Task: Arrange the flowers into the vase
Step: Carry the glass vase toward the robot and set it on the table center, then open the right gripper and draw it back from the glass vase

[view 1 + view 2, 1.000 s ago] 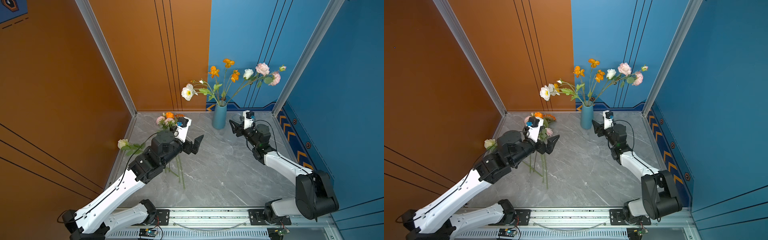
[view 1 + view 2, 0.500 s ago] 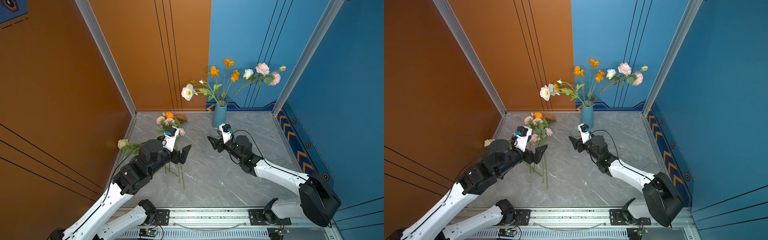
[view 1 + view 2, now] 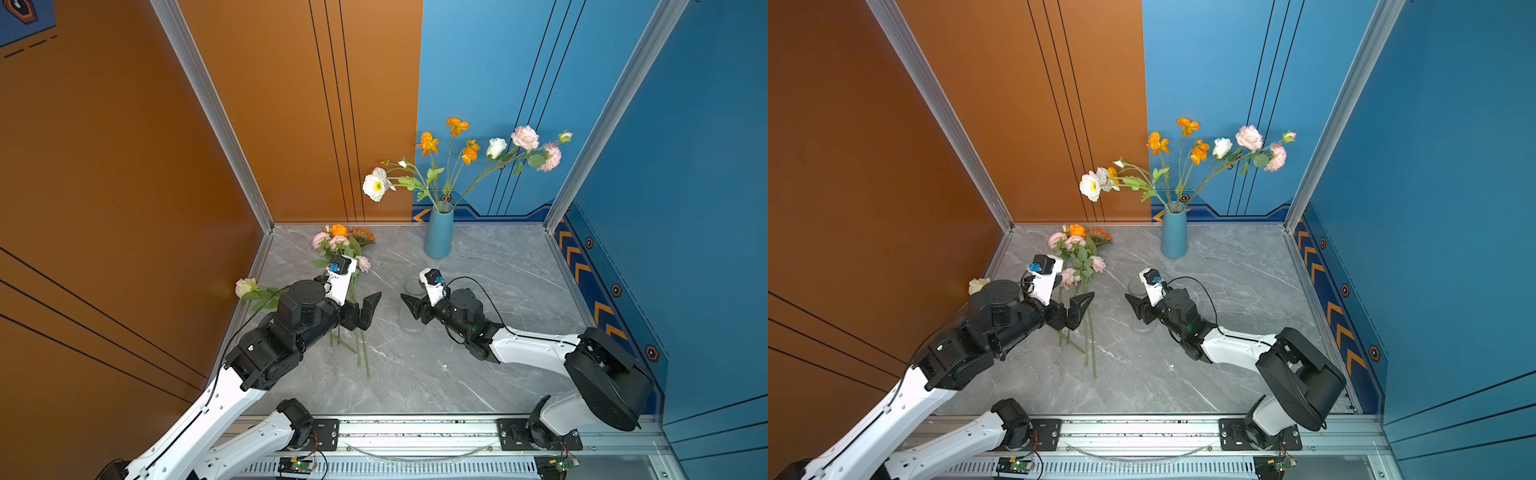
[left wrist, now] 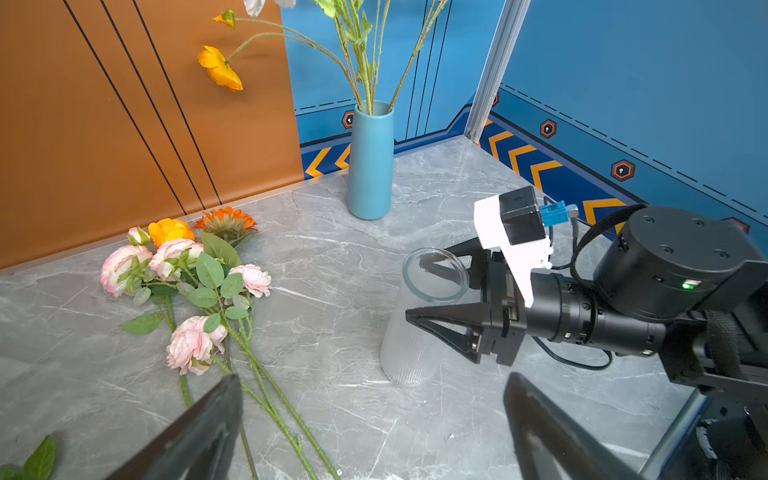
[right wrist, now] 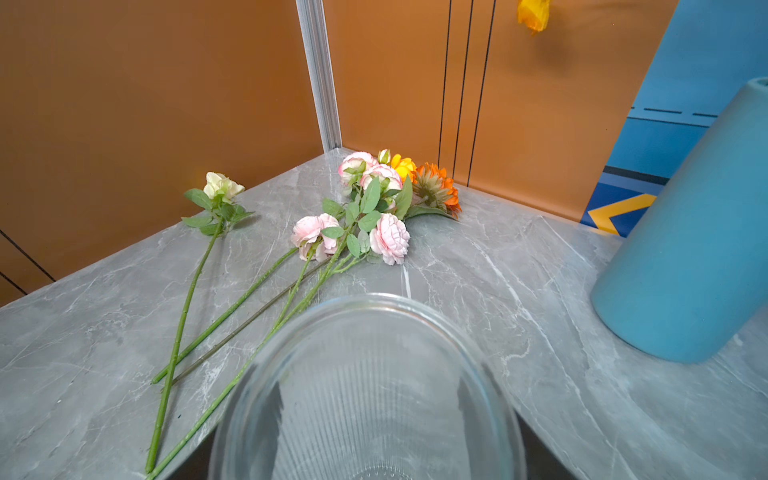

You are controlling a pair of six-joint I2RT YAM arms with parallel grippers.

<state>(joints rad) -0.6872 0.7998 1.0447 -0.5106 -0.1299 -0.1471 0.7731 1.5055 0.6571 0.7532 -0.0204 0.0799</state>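
Observation:
A clear ribbed glass vase [image 4: 411, 349] stands near the table's middle, and my right gripper [image 3: 411, 303] is shut on it just below the rim [image 5: 374, 303]. Its base looks down on the marble. Loose flowers [image 3: 340, 245] lie in a bunch at the back left, pink, orange and yellow heads [image 4: 187, 270] with long green stems [image 5: 232, 307] running toward the front. A single cream flower [image 3: 246, 286] lies by the left wall. My left gripper [image 3: 368, 309] hangs open above the stems, facing the glass vase, with nothing between its fingers [image 4: 224, 399].
A blue vase [image 3: 438, 232] with several tall flowers [image 3: 457, 153] in it stands against the back wall, just behind the glass vase [image 3: 1136, 286]. Orange and blue walls close in the table on three sides. A metal rail [image 3: 415, 428] runs along the front edge.
My right arm has swung left and toward the front, from beside the blue vase to the table's middle. My left gripper has drawn back and lower over the stems, still open.

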